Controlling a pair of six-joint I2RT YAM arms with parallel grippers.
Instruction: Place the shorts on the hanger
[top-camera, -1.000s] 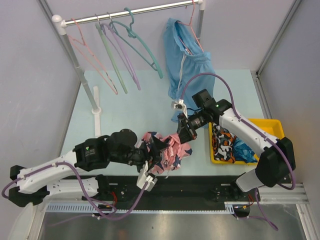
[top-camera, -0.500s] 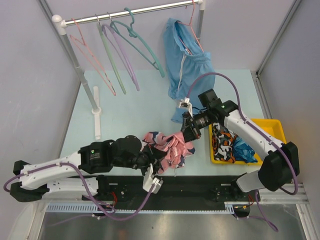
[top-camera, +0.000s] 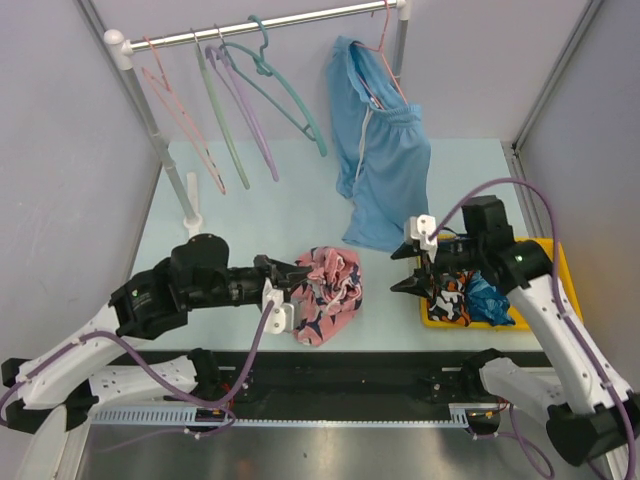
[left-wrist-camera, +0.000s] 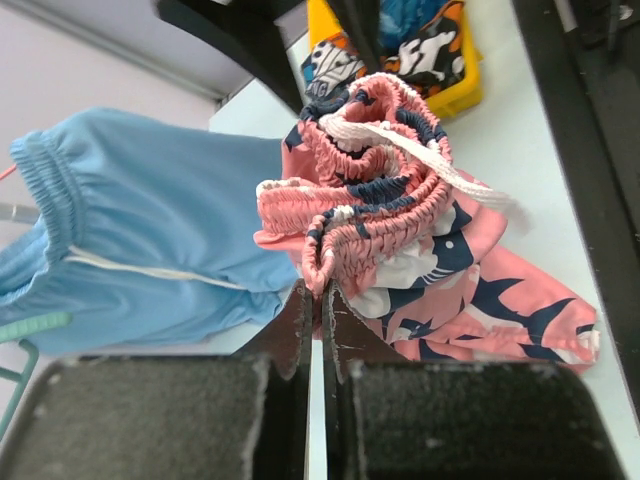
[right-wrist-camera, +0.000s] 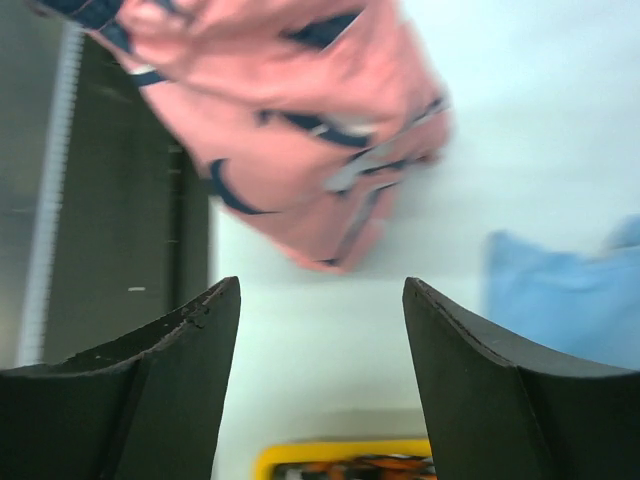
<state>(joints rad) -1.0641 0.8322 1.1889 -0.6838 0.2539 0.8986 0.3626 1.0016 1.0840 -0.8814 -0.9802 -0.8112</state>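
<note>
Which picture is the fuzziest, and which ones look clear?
Right wrist view: fuzziest, the pink shorts are smeared and the light-blue shorts are a soft blob. Left wrist view: clear, the pink shorts' waistband ruffles show sharply above the left hand. Top external view: clear and evenly lit.
</note>
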